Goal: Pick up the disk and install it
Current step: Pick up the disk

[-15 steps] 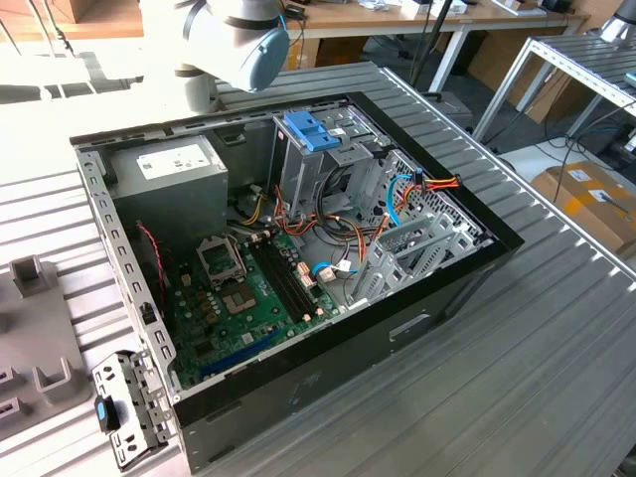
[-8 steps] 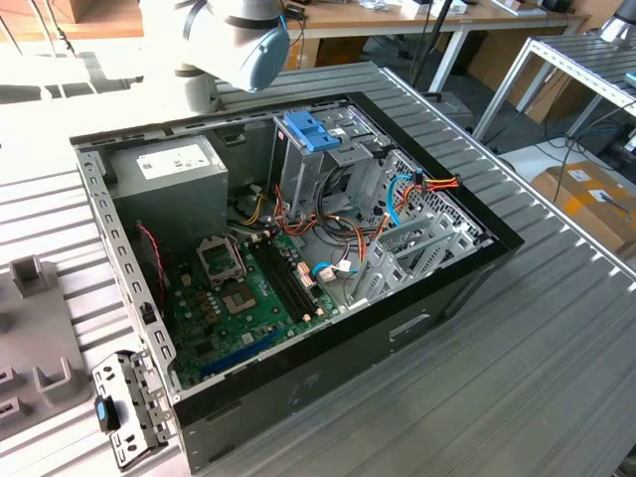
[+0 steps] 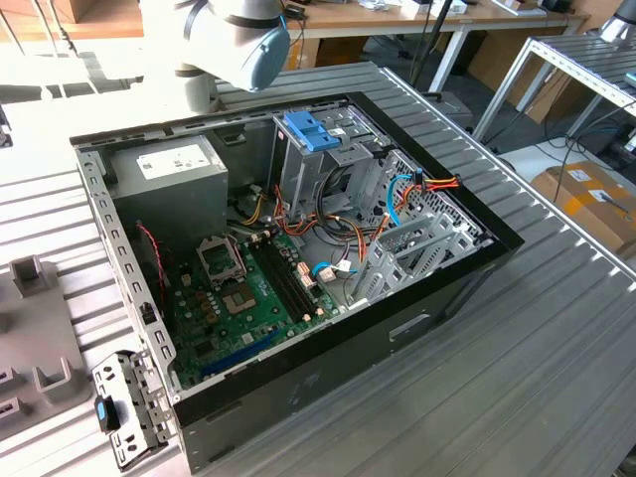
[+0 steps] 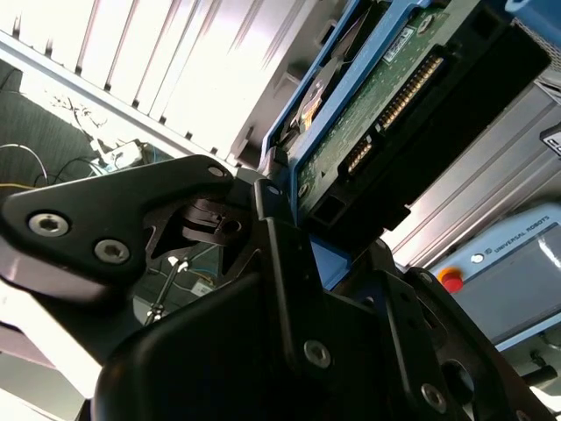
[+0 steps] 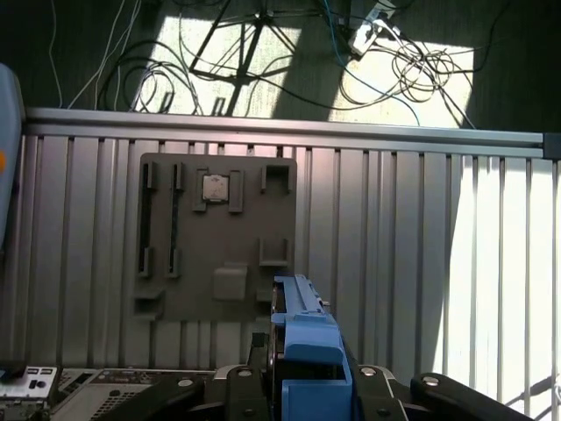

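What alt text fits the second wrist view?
The gripper holds the disk by one end, with the disk's green circuit board and a blue side rail facing the camera. Behind them are a ribbed metal surface and a grey control pendant with a red button.

An open black computer case [image 3: 328, 373] lies on a ribbed aluminium table [image 3: 537, 368]. Inside it, a grey power supply [image 3: 169, 184] sits at the far corner on the exterior view's left, with a green motherboard [image 3: 234, 318] nearer. To their right stands a metal drive cage [image 3: 298, 184] topped by a light-blue bracket [image 3: 311, 129]. A grey fixture plate [image 3: 30, 338] lies left of the case. In the first wrist view it holds a processor chip [image 5: 213, 187].
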Robot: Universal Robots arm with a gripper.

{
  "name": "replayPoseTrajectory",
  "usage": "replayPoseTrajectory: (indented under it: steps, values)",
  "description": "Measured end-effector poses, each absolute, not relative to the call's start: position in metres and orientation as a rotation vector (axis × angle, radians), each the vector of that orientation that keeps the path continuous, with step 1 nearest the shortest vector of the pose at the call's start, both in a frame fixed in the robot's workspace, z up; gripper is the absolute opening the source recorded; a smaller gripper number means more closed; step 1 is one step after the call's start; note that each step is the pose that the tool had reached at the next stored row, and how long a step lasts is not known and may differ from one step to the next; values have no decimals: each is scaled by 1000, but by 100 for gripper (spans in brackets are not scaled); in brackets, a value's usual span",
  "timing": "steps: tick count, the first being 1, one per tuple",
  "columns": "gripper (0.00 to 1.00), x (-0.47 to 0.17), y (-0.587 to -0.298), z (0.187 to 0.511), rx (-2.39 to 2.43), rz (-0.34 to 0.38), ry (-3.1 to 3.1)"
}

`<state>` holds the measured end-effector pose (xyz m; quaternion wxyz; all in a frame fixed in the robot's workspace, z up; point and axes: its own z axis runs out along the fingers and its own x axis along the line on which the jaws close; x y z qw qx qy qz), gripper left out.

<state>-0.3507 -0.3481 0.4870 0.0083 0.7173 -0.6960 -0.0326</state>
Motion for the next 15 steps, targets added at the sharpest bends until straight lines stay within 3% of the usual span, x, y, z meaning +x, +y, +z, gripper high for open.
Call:
replayPoseTrajectory:
  steps: [15]
  values:
    - [37,-338,-348,487,2242,-102,-2175]
